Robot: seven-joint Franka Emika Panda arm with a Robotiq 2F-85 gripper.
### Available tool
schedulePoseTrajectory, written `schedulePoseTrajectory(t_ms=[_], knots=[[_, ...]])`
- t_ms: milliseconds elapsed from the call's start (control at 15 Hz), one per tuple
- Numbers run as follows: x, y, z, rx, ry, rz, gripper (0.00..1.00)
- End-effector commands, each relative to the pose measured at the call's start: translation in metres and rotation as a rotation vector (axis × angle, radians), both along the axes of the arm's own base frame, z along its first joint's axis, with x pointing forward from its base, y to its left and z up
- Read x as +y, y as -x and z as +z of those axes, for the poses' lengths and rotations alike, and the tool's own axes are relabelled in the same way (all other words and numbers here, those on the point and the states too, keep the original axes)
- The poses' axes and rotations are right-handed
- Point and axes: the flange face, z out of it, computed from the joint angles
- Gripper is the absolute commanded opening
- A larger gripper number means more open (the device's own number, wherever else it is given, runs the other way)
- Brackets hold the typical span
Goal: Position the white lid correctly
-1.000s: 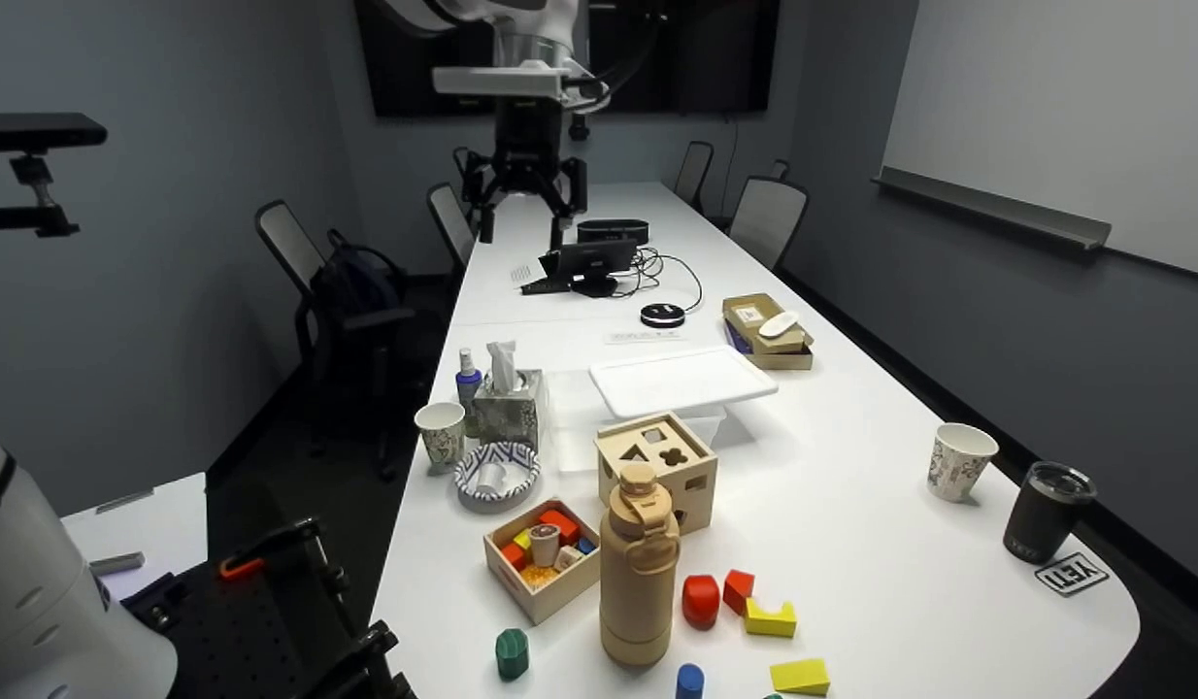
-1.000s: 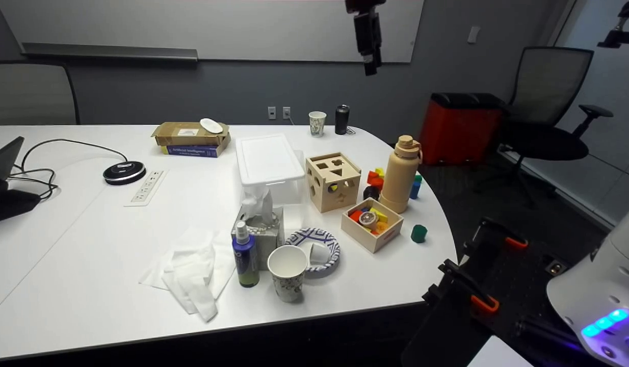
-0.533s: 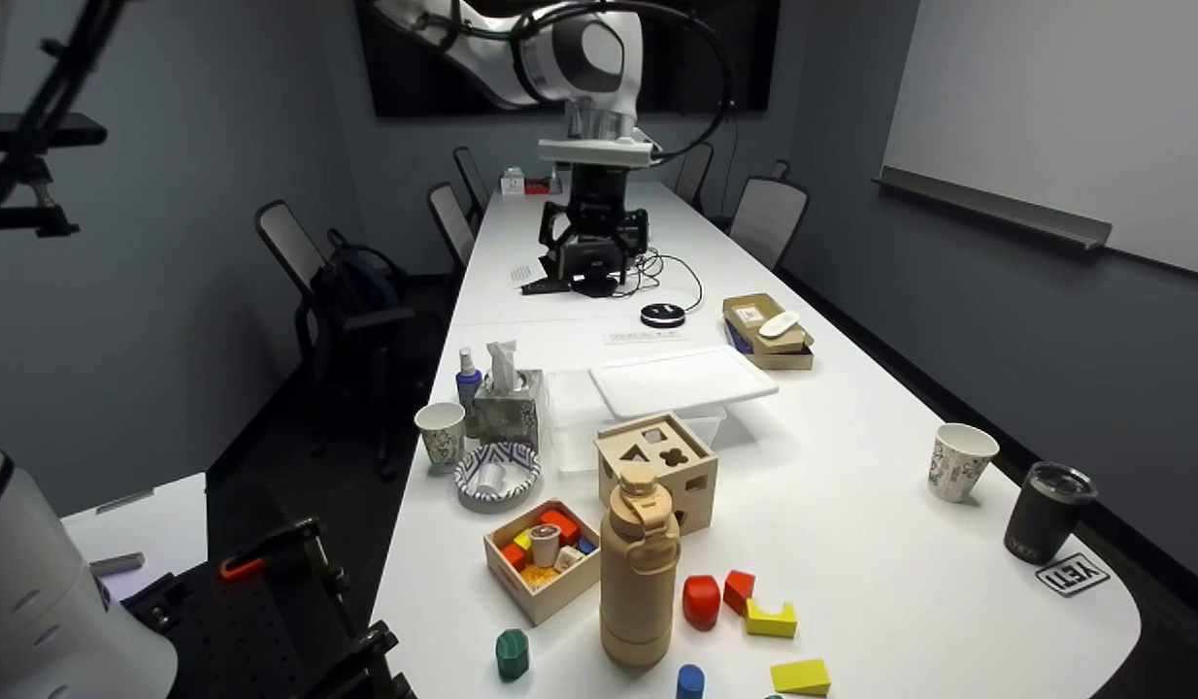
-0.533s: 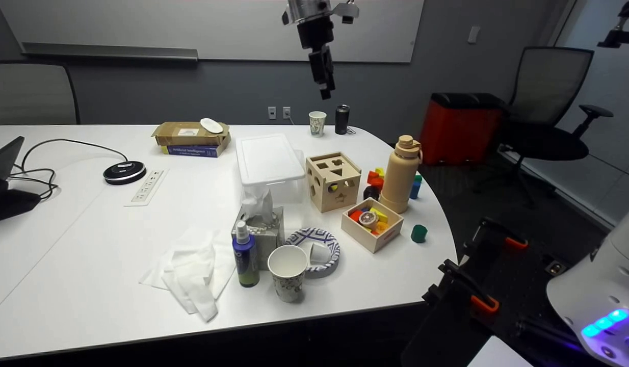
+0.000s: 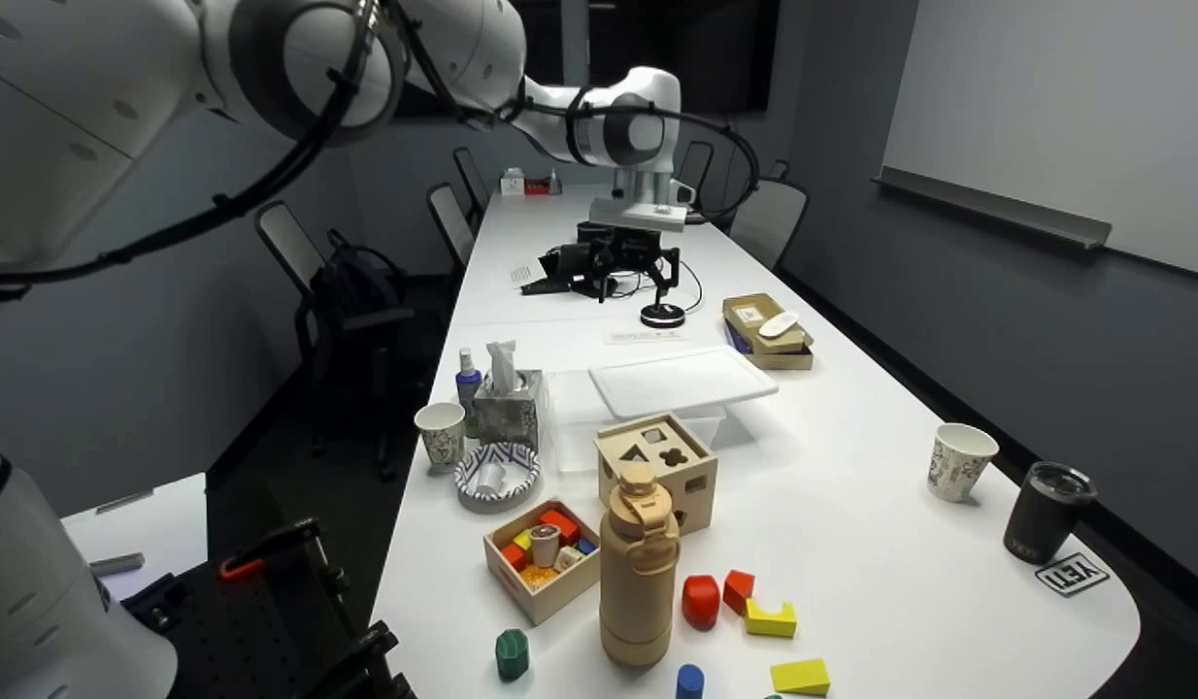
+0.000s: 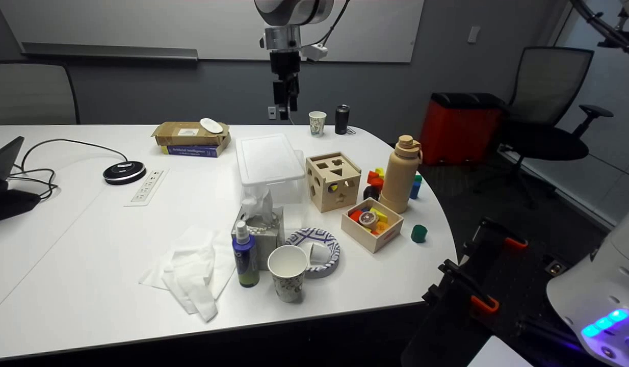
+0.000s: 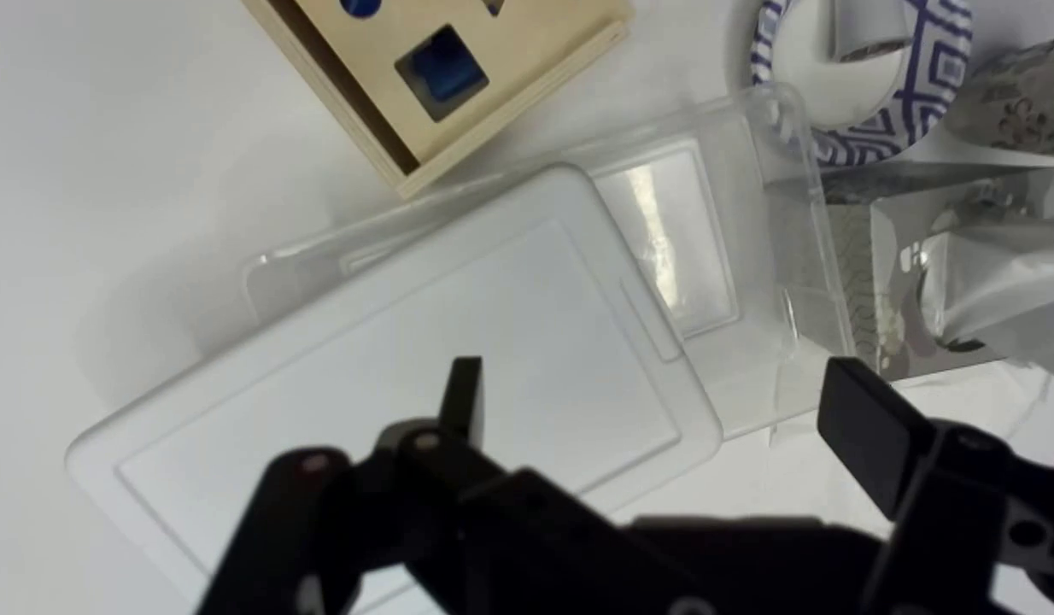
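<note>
The white lid (image 7: 390, 342) lies flat but turned askew across the clear plastic box (image 7: 749, 367). One end of the box is uncovered, and the lid's opposite end sticks out past it. The lid shows in both exterior views (image 5: 682, 381) (image 6: 269, 158), as does the box (image 5: 575, 427) (image 6: 281, 193). My gripper (image 7: 655, 384) is open with nothing between its fingers. In the wrist view one finger (image 7: 464, 397) stands over the lid and the other (image 7: 873, 436) past its corner. In both exterior views the gripper (image 5: 631, 291) (image 6: 285, 114) hangs well above the table, apart from the lid.
A wooden shape cube (image 5: 672, 476) stands close beside the box. A tissue box (image 6: 266, 239) stands at its uncovered end, near a spray bottle (image 6: 245, 255), a patterned bowl (image 6: 322, 239) and a paper cup (image 6: 287, 272). A tan bottle (image 5: 640, 573) and a block tray (image 5: 544, 561) stand beyond the cube.
The arm has reached out and come down over the table, moving right in one exterior view and left in the other. The gripper stays open. The lid and box have not moved.
</note>
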Motion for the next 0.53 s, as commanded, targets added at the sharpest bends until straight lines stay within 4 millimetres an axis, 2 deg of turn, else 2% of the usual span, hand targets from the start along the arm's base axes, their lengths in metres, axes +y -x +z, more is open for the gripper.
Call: schedulePoseTrajectory(t_ms=[0,267,467], knots=[[0.0,-0.022,-0.032,-0.052,-0.042,-0.021,1.0],[-0.002,-0.025,-0.088,-0.04,-0.036,-0.012,1.0],[-0.006,-0.017,-0.125,-0.001,-0.025,-0.007,1.0]])
